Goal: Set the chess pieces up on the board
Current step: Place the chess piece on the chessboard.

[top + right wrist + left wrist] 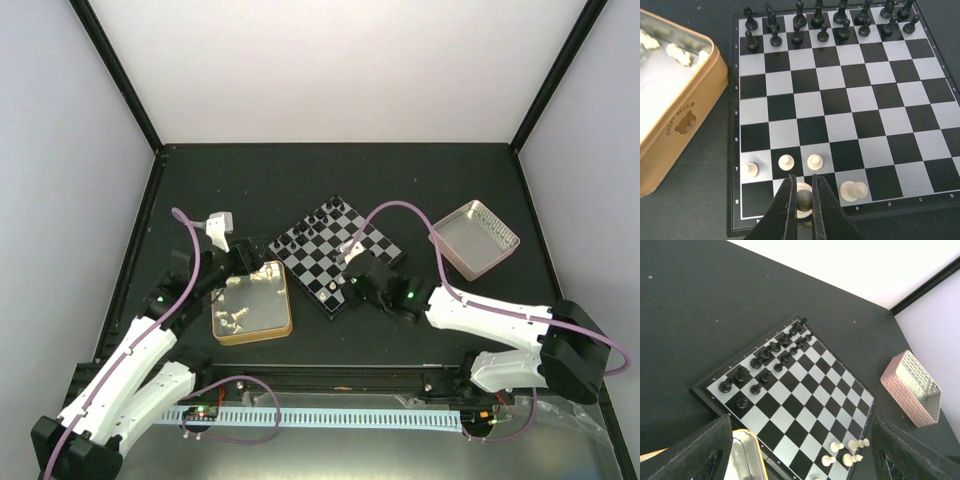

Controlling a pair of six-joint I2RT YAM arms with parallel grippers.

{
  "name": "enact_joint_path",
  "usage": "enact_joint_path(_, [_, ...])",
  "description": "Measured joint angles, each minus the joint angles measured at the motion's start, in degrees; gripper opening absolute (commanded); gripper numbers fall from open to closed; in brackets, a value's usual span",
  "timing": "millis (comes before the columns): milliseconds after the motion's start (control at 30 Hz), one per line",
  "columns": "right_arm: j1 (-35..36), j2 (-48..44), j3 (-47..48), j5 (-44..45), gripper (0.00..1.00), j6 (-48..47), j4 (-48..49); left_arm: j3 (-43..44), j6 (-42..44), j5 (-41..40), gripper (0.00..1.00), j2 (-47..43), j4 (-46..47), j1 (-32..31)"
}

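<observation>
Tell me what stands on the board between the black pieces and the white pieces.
Nothing: in the right wrist view, the middle ranks of the board between the black pieces and the white pieces are bare squares.

The top camera hangs above and behind my two bases, looking down on the whole tabletop [400,170]. My left wrist camera slants from farther back across the board [805,390] toward the far wall. My right wrist camera looks almost straight down, close over the board's near rows, a white piece [803,210] between its jaws. All three views share the board and the gold tin [685,120].
</observation>
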Motion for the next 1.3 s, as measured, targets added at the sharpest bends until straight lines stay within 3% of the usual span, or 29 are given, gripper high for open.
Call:
enact_joint_path(300, [3.5,3.5,-2.4,4.1,0.02,-0.5,4.4,0.0,-1.2,-4.3,0.77,-0.3,-1.8,0.4])
enact_joint_path(933, [3.8,7.2,-4.6,4.2,0.01,2.3,9.8,0.0,-2.4,-4.6,0.77,0.6,-2.2,0.6])
enact_joint_path(1300, [-4.7,4.4,-2.8,2.8,0.01,6.3,7.3,0.0,-2.5,-4.6,0.77,0.8,-2.2,0.6])
